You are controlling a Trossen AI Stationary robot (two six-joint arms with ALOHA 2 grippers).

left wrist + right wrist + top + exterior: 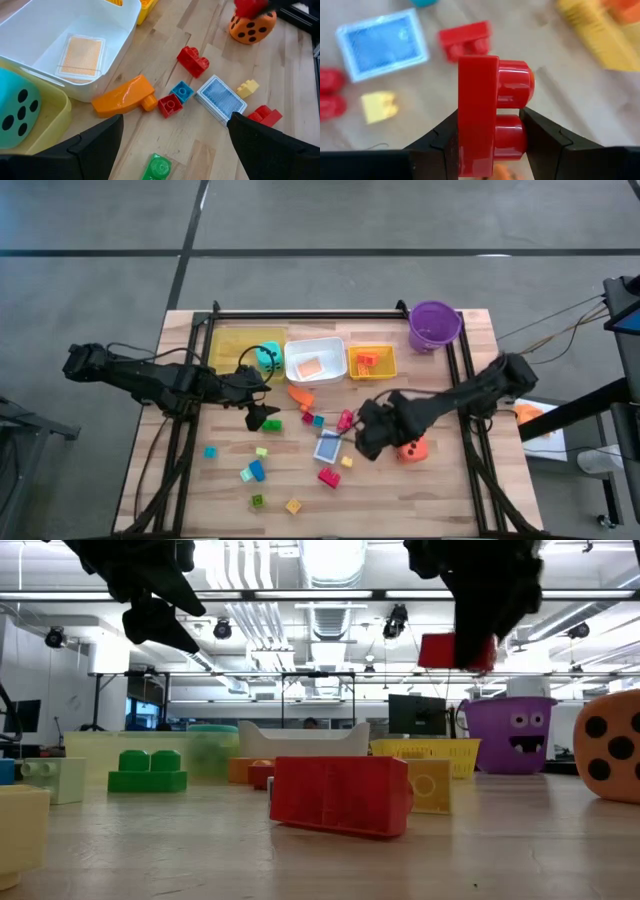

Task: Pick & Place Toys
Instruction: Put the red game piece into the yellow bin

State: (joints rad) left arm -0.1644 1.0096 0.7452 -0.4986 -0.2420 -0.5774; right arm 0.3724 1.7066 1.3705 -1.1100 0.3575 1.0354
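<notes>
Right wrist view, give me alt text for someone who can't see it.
The right end effector grips a red block between its dark fingers, lifted above the wooden table. Below lie a blue card, another red block and a small yellow block.

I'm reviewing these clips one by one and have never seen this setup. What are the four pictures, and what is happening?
Two dark robot arms work at a wooden table. One picture looks straight down, one looks level across the tabletop, and two come from cameras on the arms' wrists. Small plastic blocks, a blue card and an orange die lie scattered; the yellow tray, white tray and purple bucket stand along the far edge. The right gripper holds a red block above the table. The left gripper hovers open, empty.
</notes>
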